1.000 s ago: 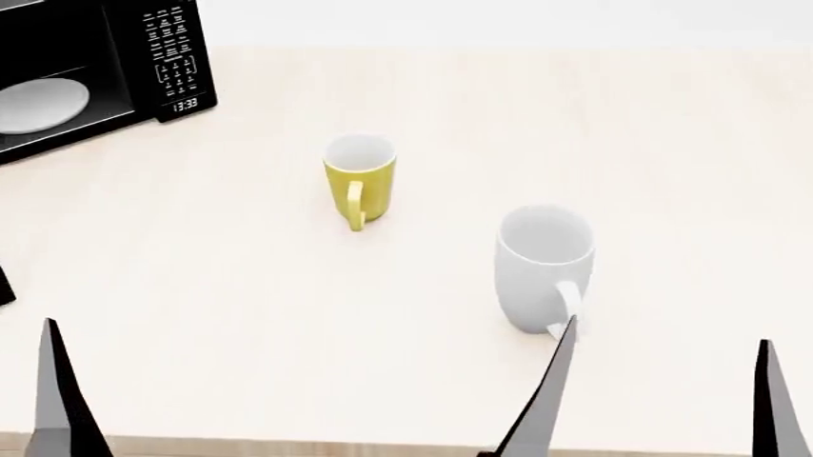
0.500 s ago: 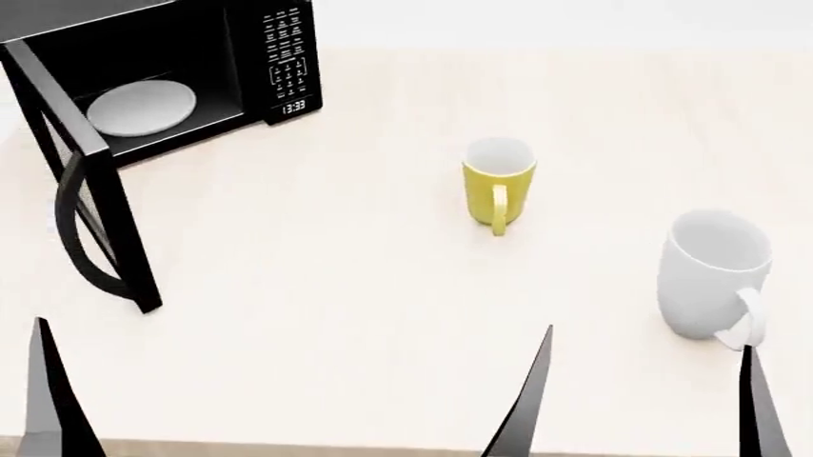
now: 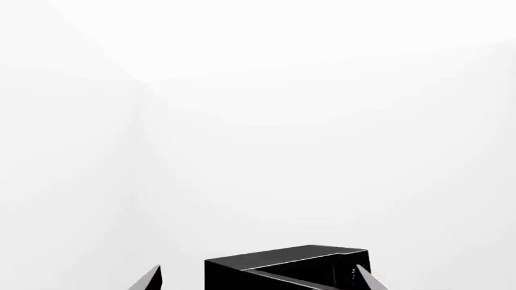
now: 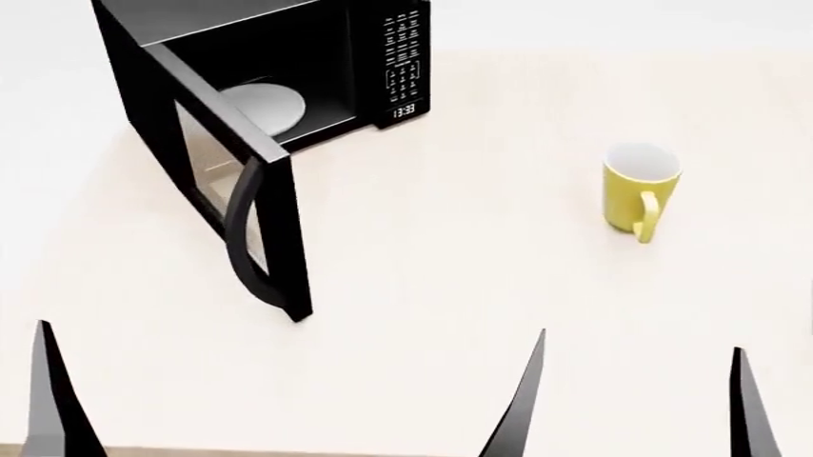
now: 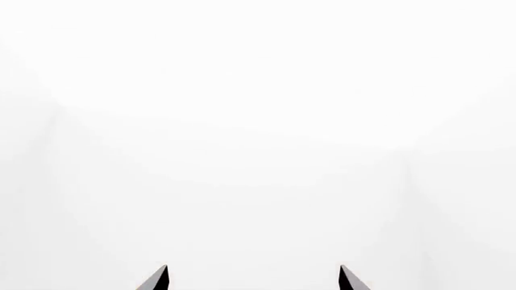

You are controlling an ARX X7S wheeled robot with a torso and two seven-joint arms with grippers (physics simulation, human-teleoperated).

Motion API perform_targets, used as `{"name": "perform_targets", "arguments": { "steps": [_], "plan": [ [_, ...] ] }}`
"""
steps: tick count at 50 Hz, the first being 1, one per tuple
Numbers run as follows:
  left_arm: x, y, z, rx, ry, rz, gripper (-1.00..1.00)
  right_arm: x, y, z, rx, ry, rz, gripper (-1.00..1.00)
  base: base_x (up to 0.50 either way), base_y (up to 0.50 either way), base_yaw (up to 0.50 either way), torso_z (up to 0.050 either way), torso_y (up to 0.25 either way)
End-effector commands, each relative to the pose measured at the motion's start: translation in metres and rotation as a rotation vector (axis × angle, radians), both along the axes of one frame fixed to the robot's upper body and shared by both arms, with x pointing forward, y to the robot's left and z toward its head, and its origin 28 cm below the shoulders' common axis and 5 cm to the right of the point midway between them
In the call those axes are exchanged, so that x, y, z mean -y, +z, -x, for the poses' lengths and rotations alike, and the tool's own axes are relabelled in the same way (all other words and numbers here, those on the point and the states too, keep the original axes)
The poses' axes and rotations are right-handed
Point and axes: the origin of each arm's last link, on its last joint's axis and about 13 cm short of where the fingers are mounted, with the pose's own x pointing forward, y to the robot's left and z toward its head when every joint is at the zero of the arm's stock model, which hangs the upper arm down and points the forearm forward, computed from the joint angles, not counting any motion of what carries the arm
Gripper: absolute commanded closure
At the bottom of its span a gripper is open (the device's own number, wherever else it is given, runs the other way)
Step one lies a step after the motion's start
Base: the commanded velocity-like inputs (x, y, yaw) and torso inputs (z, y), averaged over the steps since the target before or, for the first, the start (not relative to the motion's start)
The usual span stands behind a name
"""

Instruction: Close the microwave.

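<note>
Microwave [image 4: 273, 114] at the far left of the bench [image 4: 508, 267], door [image 4: 228, 205] swung wide open toward the robot — curved handle on its outer face, white turntable plate [image 4: 273, 103] visible inside. Keypad panel [image 4: 403, 67] on the microwave's right side, clock display lit below it. Yellow mug [image 4: 639, 188] stands upright well to the right, handle facing the robot. Left gripper [image 3: 258, 279] jaws spread apart, holding nothing; its wrist view catches the microwave top between the tips. Right gripper [image 5: 251, 278] jaws likewise apart and empty — only blank white wall ahead of it.
</note>
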Motion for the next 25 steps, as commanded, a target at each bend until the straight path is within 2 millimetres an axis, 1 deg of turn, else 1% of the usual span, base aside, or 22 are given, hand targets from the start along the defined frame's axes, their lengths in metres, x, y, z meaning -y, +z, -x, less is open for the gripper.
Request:
{"name": "perform_targets", "arguments": {
  "steps": [1, 12, 13, 14, 15, 16, 17, 22, 23, 24, 25],
  "plan": [
    [0.0, -0.002, 0.0, -0.003, -0.001, -0.002, -1.0, 0.0, -0.001, 0.0, -0.004, 0.003, 0.0, -1.0, 0.02, 0.5, 0.0, 0.0, 0.0],
    [0.0, -0.003, 0.0, -0.005, -0.003, -0.006, -1.0, 0.0, -0.002, -0.001, -0.019, -0.003, 0.001, -1.0, 0.03, 0.5, 0.0, 0.0, 0.0],
    [0.0, -0.003, -0.001, -0.006, -0.002, -0.008, -1.0, 0.0, -0.003, -0.002, -0.059, -0.018, 0.001, -1.0, 0.03, 0.5, 0.0, 0.0, 0.0],
    [0.0, -0.003, -0.001, -0.008, -0.002, -0.011, -1.0, 0.0, -0.006, -0.005, -0.138, -0.066, 0.02, -1.0, 0.06, 0.22, 0.0, 0.0, 0.0],
    [0.001, -0.004, -0.001, -0.011, -0.003, -0.011, -1.0, 0.0, -0.013, -0.013, -0.281, -0.051, 0.015, -1.0, 0.0, 0.0, 0.0, 0.0, 0.0],
    [0.001, -0.005, -0.001, -0.014, -0.003, -0.012, -1.0, 0.0, -0.017, -0.015, -0.331, -0.022, -0.052, -1.0, 0.0, 0.0, 0.0, 0.0, 0.0],
    [0.001, -0.005, -0.001, -0.015, -0.003, -0.013, -1.0, 0.0, -0.021, -0.017, -0.362, -0.002, -0.053, -1.0, 0.0, 0.0, 0.0, 0.0, 0.0],
    [0.001, -0.005, -0.001, -0.02, -0.006, -0.015, -1.0, -0.004, -0.01, -0.011, -0.247, 0.019, 0.004, -1.0, 0.0, 0.0, 0.0, 0.0, 0.0],
    [0.001, -0.005, -0.001, -0.02, -0.006, -0.015, -1.0, -0.006, -0.007, -0.008, -0.248, 0.114, -0.042, -1.0, 0.0, 0.0, 0.0, 0.0, 0.0],
    [0.002, -0.005, -0.001, -0.021, -0.009, -0.015, -1.0, -0.005, -0.006, -0.007, -0.215, 0.06, -0.033, -1.0, 0.12, 0.0, 0.0, 0.0, 0.0],
    [0.002, -0.005, -0.001, -0.021, -0.01, -0.016, -1.0, -0.005, -0.005, -0.006, -0.197, 0.072, 0.002, -1.0, 0.5, 0.0, 0.0, 0.0, 0.0]
  ]
}}
